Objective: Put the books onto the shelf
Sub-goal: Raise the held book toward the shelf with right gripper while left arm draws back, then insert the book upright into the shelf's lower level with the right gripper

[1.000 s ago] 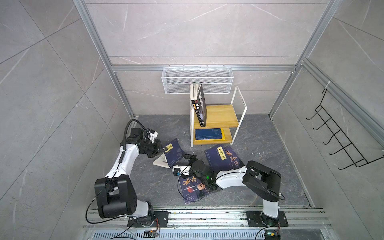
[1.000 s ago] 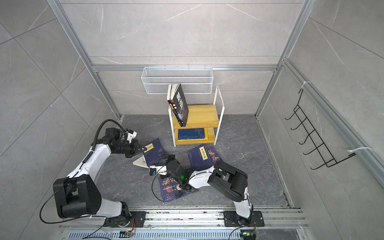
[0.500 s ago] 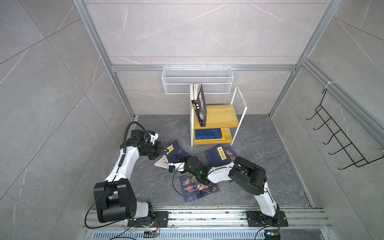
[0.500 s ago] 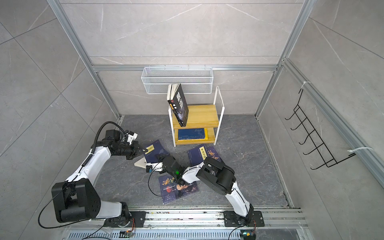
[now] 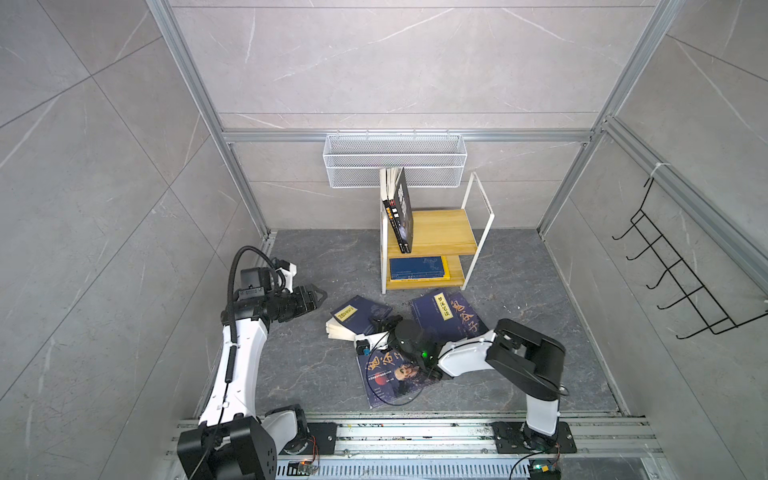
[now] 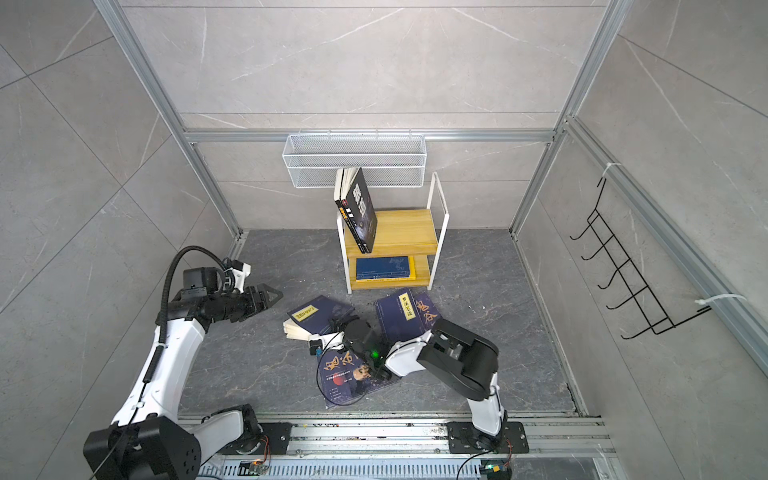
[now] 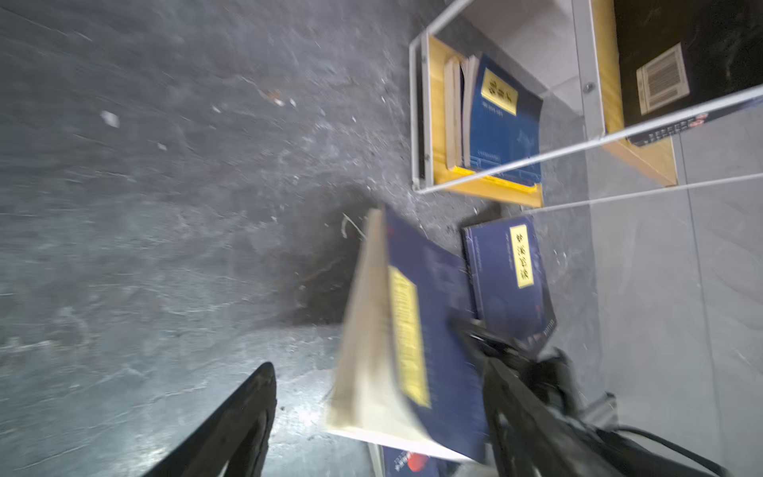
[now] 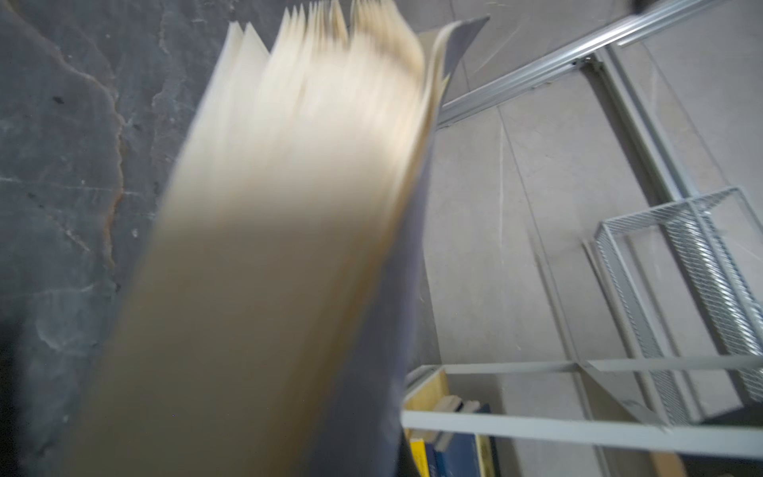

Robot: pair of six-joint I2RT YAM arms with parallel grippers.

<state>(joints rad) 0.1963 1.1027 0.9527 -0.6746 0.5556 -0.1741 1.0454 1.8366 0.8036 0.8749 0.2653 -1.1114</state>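
The left fingers [image 5: 313, 296] stand spread wide and hold nothing above the dark stone tabletop [image 5: 316, 257], pointing at a navy book with a yellow label [image 5: 357, 318] just to their right. That book is held tilted off the tabletop, its cream pages fanned and blurred in the right wrist view, with the right fingers [image 5: 382, 323] closed on its far side. Nearer the rail, partly under the right arm, a portrait book [image 5: 395, 374] with orange calligraphy lies flat. Farther right, two navy books overlap on the tabletop in front of the shelf: a yellow-labelled one [image 5: 436, 309] on top of an orange-lettered one [image 5: 467, 322]. On the shelf [image 5: 446, 232], a black book [image 5: 402, 212] stands tilted at the left end of the upper board and a blue book [image 5: 417, 268] lies flat on the lower board. A white mesh basket [image 5: 395, 160] hangs behind, and a black hook rack [image 5: 681, 282] hangs on the right wall.
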